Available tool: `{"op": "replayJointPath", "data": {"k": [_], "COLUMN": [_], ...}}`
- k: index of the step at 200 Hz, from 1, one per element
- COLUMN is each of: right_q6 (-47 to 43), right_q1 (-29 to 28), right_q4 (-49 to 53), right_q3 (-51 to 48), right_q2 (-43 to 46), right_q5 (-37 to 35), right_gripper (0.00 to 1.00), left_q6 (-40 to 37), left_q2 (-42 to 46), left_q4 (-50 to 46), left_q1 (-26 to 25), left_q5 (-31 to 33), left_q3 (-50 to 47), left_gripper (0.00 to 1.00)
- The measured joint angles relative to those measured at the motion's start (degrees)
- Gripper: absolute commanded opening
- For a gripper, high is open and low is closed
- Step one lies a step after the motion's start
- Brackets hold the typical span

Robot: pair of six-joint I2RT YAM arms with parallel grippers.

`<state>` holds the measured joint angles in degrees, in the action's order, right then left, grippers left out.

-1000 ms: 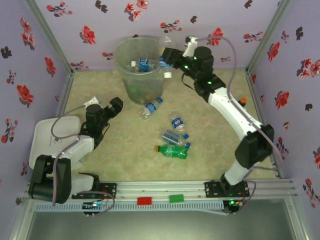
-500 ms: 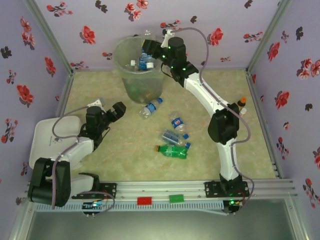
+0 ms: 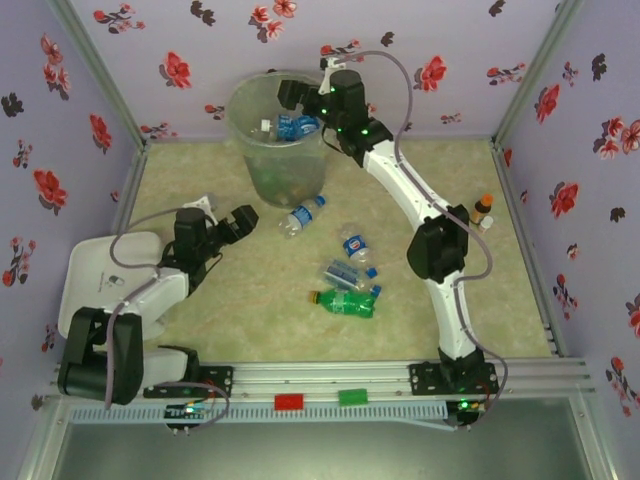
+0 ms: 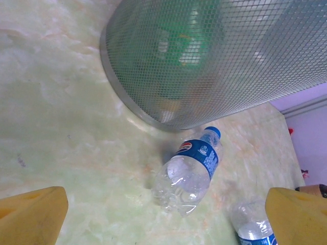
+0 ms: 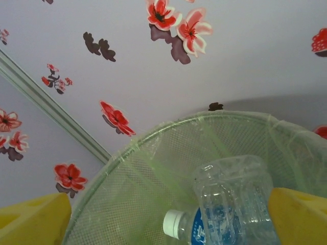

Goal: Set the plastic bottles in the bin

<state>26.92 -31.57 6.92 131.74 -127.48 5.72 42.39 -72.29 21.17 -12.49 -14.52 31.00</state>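
Observation:
The bin [image 3: 272,150] stands at the back of the table, with bottles inside it. My right gripper [image 3: 291,96] hangs over its rim, open. In the right wrist view a clear bottle [image 5: 232,204] with a white cap and blue label lies between the wide-apart fingers [image 5: 36,217], inside the bin [image 5: 138,189]. My left gripper [image 3: 240,222] is open, low over the table, facing a clear blue-labelled bottle [image 3: 302,215] [image 4: 191,171] by the bin's foot [image 4: 219,61]. Two more clear bottles [image 3: 355,247] [image 3: 345,273] and a green one [image 3: 345,301] lie mid-table.
A tiny brown bottle with an orange cap [image 3: 483,207] stands at the right, beside the right arm's elbow. A white tray [image 3: 100,280] sits at the left edge. Flowered walls close in three sides. A second clear bottle [image 4: 253,227] lies by the left gripper's right finger.
The right arm has swung left from beside the bin to over its mouth, carrying the white-capped bottle, and its fingers now stand apart. The left gripper has edged right, toward the nearest bottle.

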Motion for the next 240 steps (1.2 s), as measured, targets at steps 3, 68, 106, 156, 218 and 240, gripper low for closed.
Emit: {"op": "replayJointPath", "data": {"k": [3,68,106,156,218,240], "right_q6": [-0.26,-6.14,-7.45,-7.39,-5.68,-5.38], "right_q1": [0.00,0.00,0.00,0.09,2.05,2.69], "right_q4": [0.20,2.93,2.78,7.69,8.22,7.32], "right_q3": [-0.68,-26.49,-44.57,-61.02,-67.60,-68.19], "right_q2": [0.59,24.72,38.05,44.65,45.86,46.16], "right_q5": [-0.02,-3.80,-8.09,-14.69,-16.94,-16.92], "right_gripper": [1.00,0.99,1.00,1.00,1.00,1.00], "left_q6": [-0.24,-5.35,-8.07,-13.70,-18.53,-19.93], "left_q2": [-0.33,-7.32,-13.40,-20.50,-29.29,-31.54], "left_q4": [0.00,1.36,2.36,-1.18,-8.55,-11.30], "left_q1": [-0.04,-4.04,-6.69,-9.66,-12.04,-13.92], "left_q5": [-0.22,-2.73,-3.10,-2.38,-0.72,0.17], "left_q3": [0.28,4.17,7.72,15.98,25.24,27.74], "left_gripper": [1.00,1.00,1.00,1.00,1.00,1.00]}}
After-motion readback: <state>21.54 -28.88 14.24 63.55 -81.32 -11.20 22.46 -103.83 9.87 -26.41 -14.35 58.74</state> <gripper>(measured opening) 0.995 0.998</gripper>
